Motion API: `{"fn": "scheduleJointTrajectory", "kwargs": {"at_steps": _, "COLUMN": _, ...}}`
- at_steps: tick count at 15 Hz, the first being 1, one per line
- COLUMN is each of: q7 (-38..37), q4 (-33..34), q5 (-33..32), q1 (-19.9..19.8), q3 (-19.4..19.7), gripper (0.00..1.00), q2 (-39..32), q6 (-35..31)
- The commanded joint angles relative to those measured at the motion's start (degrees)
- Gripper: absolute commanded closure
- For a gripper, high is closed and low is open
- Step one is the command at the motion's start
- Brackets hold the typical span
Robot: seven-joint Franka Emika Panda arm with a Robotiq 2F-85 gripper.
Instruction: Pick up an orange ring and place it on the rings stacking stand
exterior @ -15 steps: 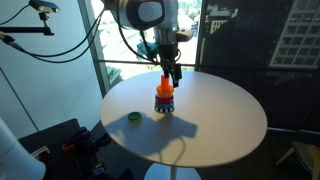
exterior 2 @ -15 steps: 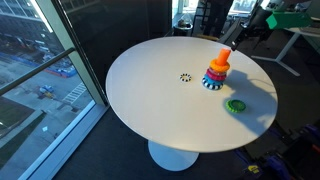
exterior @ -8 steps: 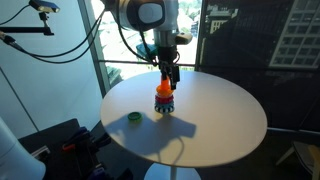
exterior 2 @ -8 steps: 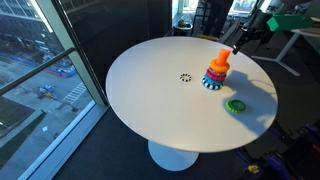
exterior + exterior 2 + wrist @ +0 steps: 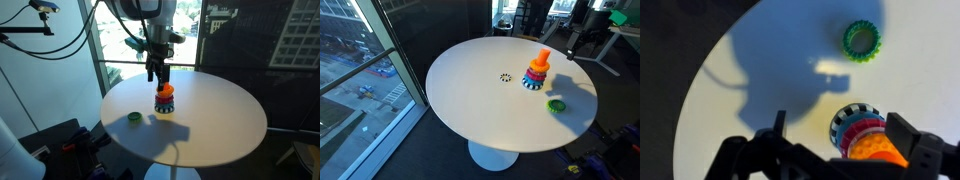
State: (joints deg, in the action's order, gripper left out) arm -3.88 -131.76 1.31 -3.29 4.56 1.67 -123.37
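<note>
The rings stacking stand is upright near the middle of the round white table and also shows in an exterior view. The orange ring sits on top of its stack, and I see it in the wrist view above red, blue and checkered rings. My gripper hangs just above and slightly beside the stand, open and empty. In the wrist view its two fingers stand wide apart on either side of the stand. In an exterior view the gripper is off to the stand's side.
A small green ring lies flat on the white table beside the stand; it also shows in an exterior view and the wrist view. A small dark-and-white ring mark lies on the table. Windows stand behind.
The gripper was just above the stand's top with the orange ring. It has shifted sideways off the stand. The orange ring stays on the stack.
</note>
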Motion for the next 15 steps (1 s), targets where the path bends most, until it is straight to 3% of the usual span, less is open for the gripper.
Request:
{"fn": "scheduleJointTrajectory", "kwargs": {"at_steps": 1, "q7": 2.1, "q4": -3.8, "q5": -0.5, "q1": -0.4, "q3": -0.1, "gripper": 0.0, "q2": 4.9, "q6": 1.3}}
{"fn": "scheduleJointTrajectory", "kwargs": {"at_steps": 9, "q7": 0.9, "q4": -13.2, "q5": -1.9, "q1": -0.4, "q3": -0.9, "gripper": 0.0, "q2": 17.2, "q6": 0.9}}
{"fn": "scheduleJointTrajectory", "kwargs": {"at_steps": 15, "q7": 0.4, "q4": -13.8, "q5": -0.7, "q1": 0.3, "q3": -2.2, "gripper": 0.0, "q2": 24.4, "q6": 3.5}}
